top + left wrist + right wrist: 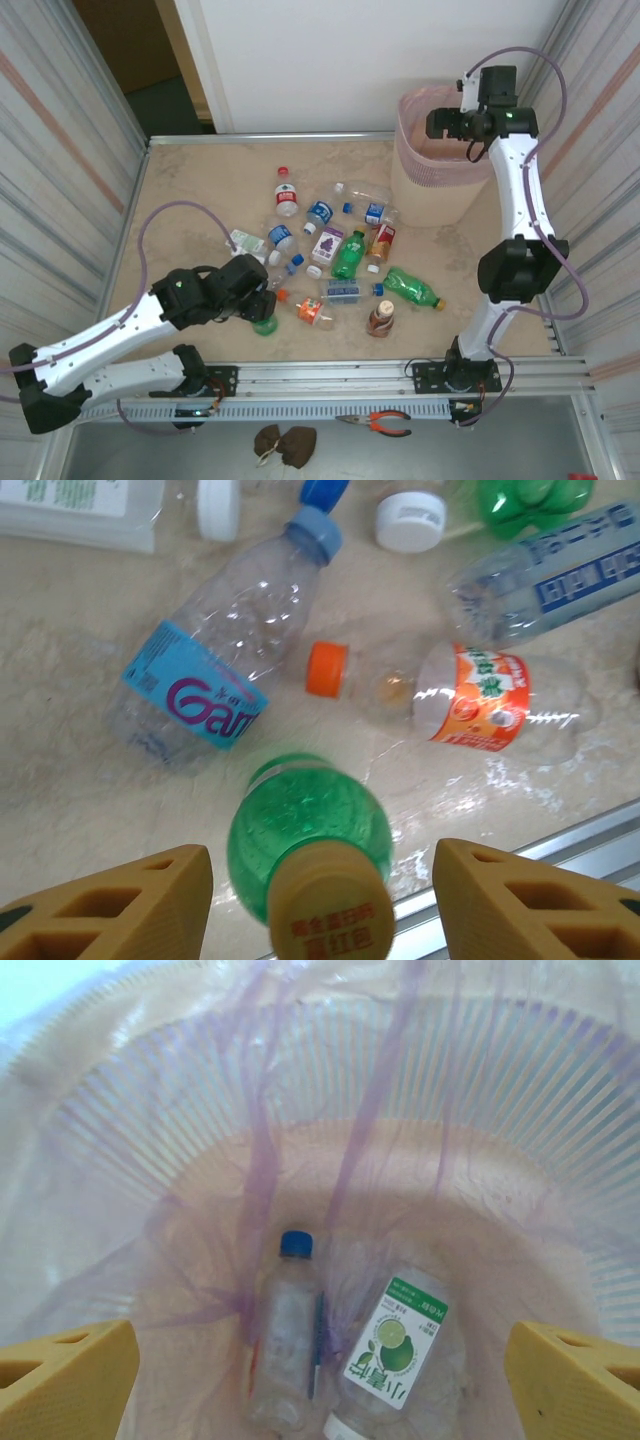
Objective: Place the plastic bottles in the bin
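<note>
The bench (190,200) carries the plastic bottles (347,256), scattered across its middle. At the far right stands the bin (425,190), with 2 more lying on its bottom: a blue-capped bottle (285,1340) and a lime-labelled bottle (395,1355). The right gripper (320,1370) hangs above the bin, fingers spread wide. At the near left, the left gripper (320,900) is also spread, its fingers either side of a green bottle (305,815) and clear of it.

White-and-black left arm (110,335) low, its yellow-fingered left gripper (320,880) gaping; white-and-black right arm (515,190) raised, right gripper (320,1355) gaping downward.
</note>
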`<state>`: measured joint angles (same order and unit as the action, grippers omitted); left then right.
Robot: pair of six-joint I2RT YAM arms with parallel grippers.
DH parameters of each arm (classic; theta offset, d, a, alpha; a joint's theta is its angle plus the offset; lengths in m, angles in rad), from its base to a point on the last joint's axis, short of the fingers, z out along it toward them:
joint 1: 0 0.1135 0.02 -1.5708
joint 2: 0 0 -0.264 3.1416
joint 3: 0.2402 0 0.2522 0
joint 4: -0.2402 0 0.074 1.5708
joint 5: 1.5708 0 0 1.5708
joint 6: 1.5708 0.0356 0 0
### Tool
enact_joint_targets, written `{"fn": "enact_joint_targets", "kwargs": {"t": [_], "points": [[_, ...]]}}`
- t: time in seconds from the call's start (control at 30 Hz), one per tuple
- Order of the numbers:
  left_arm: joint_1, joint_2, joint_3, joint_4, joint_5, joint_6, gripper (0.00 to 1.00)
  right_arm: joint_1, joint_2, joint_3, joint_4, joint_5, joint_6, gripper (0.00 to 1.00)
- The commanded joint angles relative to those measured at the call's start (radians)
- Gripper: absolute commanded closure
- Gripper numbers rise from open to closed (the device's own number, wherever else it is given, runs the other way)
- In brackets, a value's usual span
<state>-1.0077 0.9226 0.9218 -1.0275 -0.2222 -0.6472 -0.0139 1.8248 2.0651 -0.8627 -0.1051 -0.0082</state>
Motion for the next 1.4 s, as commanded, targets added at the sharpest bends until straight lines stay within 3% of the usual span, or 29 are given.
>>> {"fn": "enact_joint_targets", "kwargs": {"t": [0.0, 0.57, 0.93, 1.37], "points": [[-0.015, 0.004, 0.016, -0.071, -0.054, -0.072, 0.41, 0.009, -0.073, -0.001, -0.007, -0.018, 0.014, 0.06], [-0.025, 0.022, 0.03, -0.094, -0.019, 0.011, 0.67, 0.014, -0.154, -0.051, 0.007, -0.031, 0.021, 0.06], [-0.011, 0.018, 0.075, -0.032, -0.022, 0.104, 0.73, 0.108, -0.274, -0.146, 0.019, -0.096, -0.02, 0.07], [0.302, 0.015, 0.161, 0.24, 0.418, 0.342, 0.78, 0.281, -0.531, -0.467, 0.16, -0.452, -0.157, 0.03]]}}
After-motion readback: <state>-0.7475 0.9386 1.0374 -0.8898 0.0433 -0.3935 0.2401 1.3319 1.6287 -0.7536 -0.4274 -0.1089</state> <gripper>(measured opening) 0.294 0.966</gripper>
